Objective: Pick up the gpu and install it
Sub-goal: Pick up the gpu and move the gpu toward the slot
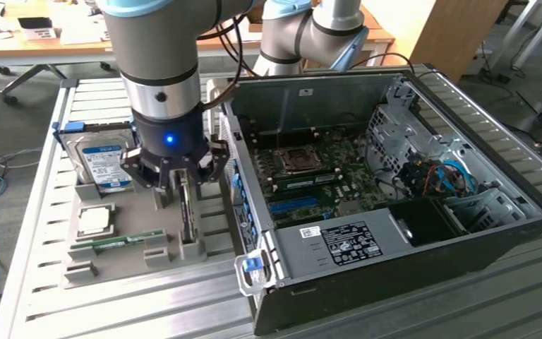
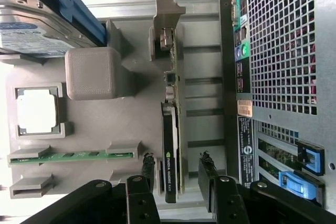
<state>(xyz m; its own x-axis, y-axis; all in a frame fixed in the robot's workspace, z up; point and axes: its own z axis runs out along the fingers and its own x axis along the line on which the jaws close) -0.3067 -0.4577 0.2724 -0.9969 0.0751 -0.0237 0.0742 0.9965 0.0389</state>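
Hard drive (image 1: 101, 159), CPU (image 1: 94, 220), RAM stick (image 1: 121, 242), open case (image 1: 394, 282)

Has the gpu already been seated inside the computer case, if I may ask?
No, the gpu stands on edge in the gray holder beside the case, between the open fingers.

White lettering reading NVIDIA QUADRO runs along the black edge of the gpu (image 2: 170, 174) at the grey holder's (image 2: 136, 124) edge nearest the computer case (image 2: 278, 51), while print on the hard drive's (image 1: 101, 166) blue-white label and the power supply's (image 1: 346, 244) sticker is illegible.
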